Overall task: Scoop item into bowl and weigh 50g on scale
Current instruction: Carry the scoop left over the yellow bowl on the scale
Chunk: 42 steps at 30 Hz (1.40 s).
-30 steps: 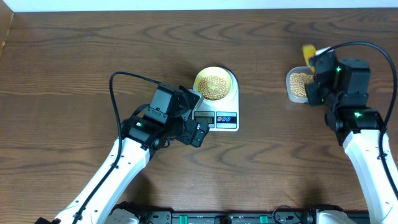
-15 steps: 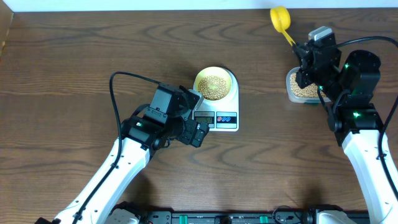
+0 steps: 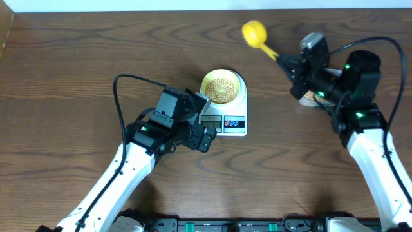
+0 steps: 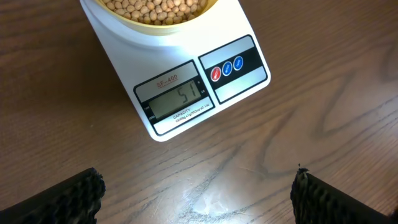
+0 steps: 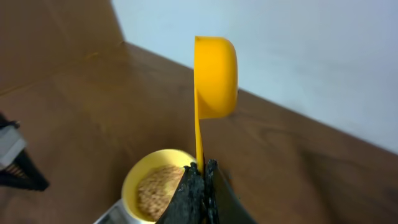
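Splayed left gripper (image 4: 199,198) hovers before scale (image 3: 233,122); only its wrist view shows display (image 4: 180,99) reading 51. On platform, bowl (image 3: 205,82) holds beans (image 3: 222,90). Clenched right gripper (image 5: 202,174) grasps scoop (image 3: 253,32) handle, aloft; overhead shows tub (image 3: 311,96) under arm.

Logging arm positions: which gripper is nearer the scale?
Left. The left gripper hangs open beside the scale; the right gripper, holding the yellow scoop, is far off rightward.
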### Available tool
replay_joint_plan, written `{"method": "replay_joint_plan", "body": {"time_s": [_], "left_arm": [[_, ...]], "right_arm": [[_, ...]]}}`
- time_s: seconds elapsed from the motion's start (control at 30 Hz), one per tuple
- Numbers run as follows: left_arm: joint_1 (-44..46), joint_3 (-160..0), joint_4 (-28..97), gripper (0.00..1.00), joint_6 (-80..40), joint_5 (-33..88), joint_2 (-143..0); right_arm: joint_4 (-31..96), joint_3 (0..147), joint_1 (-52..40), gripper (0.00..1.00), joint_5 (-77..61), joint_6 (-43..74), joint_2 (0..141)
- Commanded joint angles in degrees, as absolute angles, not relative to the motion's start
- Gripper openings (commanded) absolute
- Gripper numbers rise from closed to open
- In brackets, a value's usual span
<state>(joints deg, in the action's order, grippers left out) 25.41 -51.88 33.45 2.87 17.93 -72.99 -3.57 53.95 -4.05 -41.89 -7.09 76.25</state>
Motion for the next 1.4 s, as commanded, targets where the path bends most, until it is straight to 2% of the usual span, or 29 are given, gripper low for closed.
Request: {"method": "replay_joint_plan", "body": {"time_s": [0.0, 0.53, 0.8, 1.37], "left_arm": [[25.47, -52.73, 33.63, 0.98, 3.38, 18.39, -73.36], [25.47, -52.73, 33.61, 0.98, 3.4, 18.39, -73.36], [25.47, -52.73, 33.61, 0.98, 3.38, 18.39, -73.36], [25.47, -52.73, 33.61, 0.98, 3.38, 18.39, -73.36]], "right_arm": [[-2.33, 54.33, -7.22, 0.01, -44.49, -6.02, 79.07], [2.63, 54.33, -22.5, 0.01, -20.03, -17.87, 87.02], [3.75, 54.33, -26.85, 0.01, -11.03, -21.96, 89.97], [7.81, 54.33, -28.88, 0.01, -9.58, -21.93, 92.05]]}}
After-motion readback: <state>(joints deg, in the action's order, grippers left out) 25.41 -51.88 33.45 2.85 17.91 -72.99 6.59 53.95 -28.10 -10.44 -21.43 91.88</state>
